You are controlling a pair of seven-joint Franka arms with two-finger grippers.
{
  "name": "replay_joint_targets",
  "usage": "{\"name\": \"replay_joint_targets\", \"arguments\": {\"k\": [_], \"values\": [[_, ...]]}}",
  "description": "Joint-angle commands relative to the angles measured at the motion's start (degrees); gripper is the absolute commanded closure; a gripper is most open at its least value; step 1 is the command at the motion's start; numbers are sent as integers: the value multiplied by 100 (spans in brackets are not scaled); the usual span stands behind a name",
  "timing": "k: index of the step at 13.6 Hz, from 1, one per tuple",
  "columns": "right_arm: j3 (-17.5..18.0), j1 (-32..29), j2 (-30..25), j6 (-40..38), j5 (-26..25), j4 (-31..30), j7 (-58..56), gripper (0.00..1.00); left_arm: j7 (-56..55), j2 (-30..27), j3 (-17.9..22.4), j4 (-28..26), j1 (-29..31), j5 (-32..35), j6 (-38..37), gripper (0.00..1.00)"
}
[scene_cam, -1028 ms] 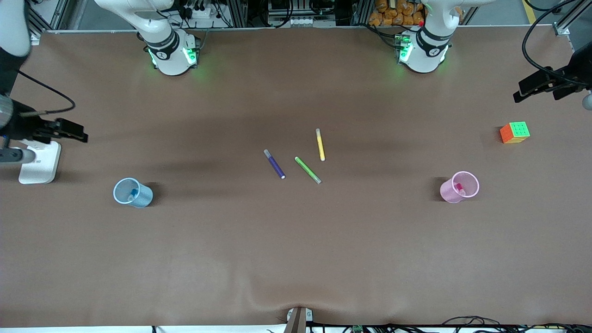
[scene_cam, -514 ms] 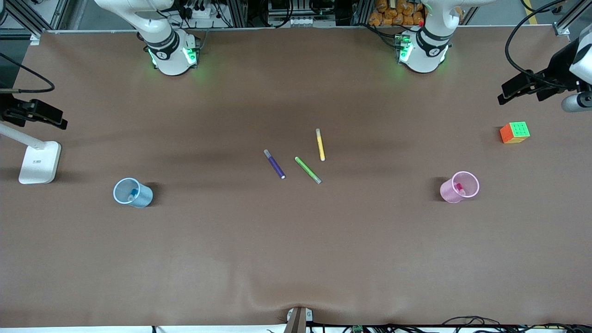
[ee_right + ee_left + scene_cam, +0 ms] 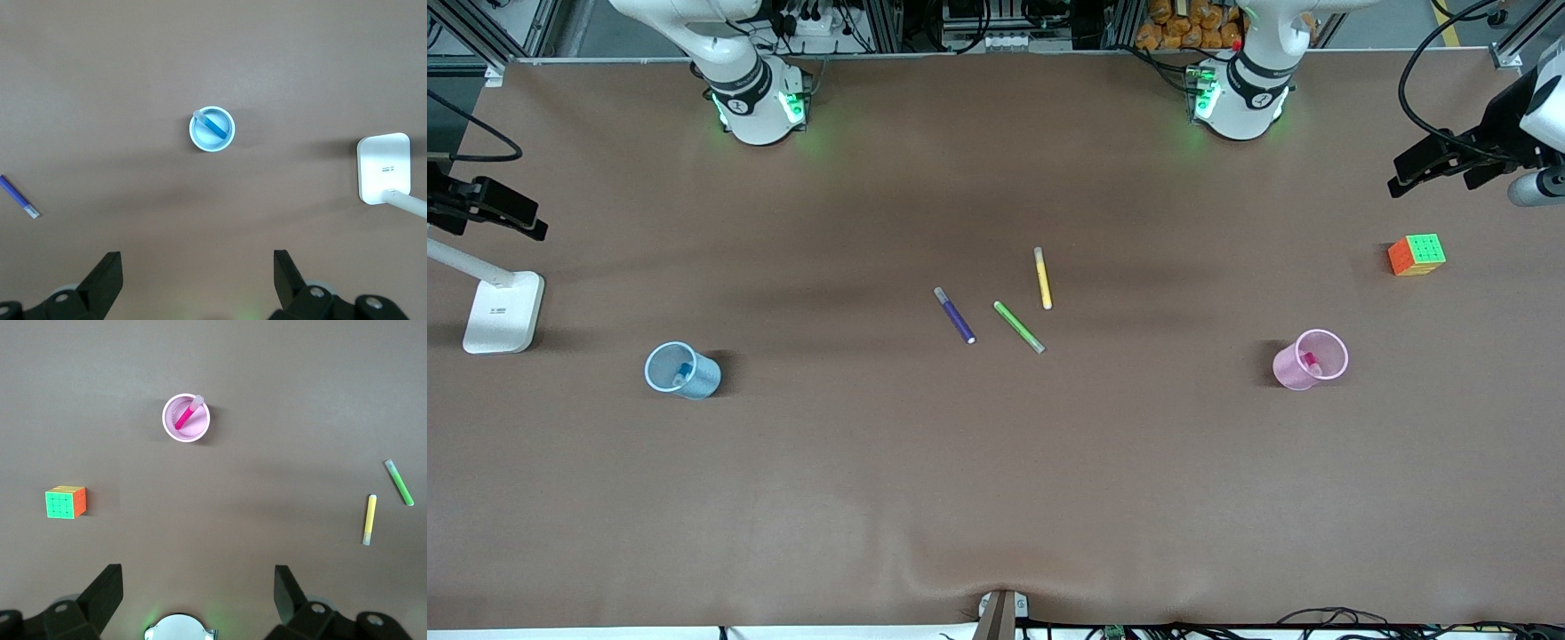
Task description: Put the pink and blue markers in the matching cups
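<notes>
The pink marker stands tilted inside the pale pink cup toward the left arm's end of the table. In the left wrist view the pink marker leans on the pink cup's rim. The blue marker leans inside the light blue cup toward the right arm's end; the right wrist view shows this blue marker in its blue cup. My left gripper hangs high and open over the table's edge by the cube, holding nothing. My right gripper hangs high and open over the other edge, also holding nothing.
A purple pen, a green pen and a yellow pen lie mid-table. A colour cube sits near the pink cup. A white lamp base stands near the blue cup.
My right gripper has drawn back toward its end of the table, off the lamp base. The left gripper shifted slightly. Cups, markers and pens have not moved.
</notes>
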Motion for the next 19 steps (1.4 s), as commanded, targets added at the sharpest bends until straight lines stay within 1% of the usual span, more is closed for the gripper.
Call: {"name": "replay_joint_targets", "arguments": {"k": [1, 5, 7, 9, 13, 16, 19], "values": [[115, -91, -410, 224, -9, -527, 17, 0, -94, -193, -31, -181, 17, 126, 98, 0], [115, -82, -401, 206, 0, -527, -27, 0, -59, -131, -40, -128, 8, 328, 134, 0], [115, -73, -401, 197, 26, -518, -45, 0, 38, -123, -40, -111, 8, 328, 116, 0], [98, -82, -393, 180, 166, -501, -54, 0, 47, -114, -40, -111, -1, 328, 116, 0], [98, -82, -393, 153, 167, -492, -54, 0, 152, -158, -49, -120, -18, 328, 81, 0], [98, -91, -384, 153, 167, -474, -45, 0, 170, -184, -84, -111, -1, 328, -86, 0], [98, -82, -384, 127, 167, -474, -28, 0, 152, -44, -84, 82, -1, 328, -130, 0]]}}
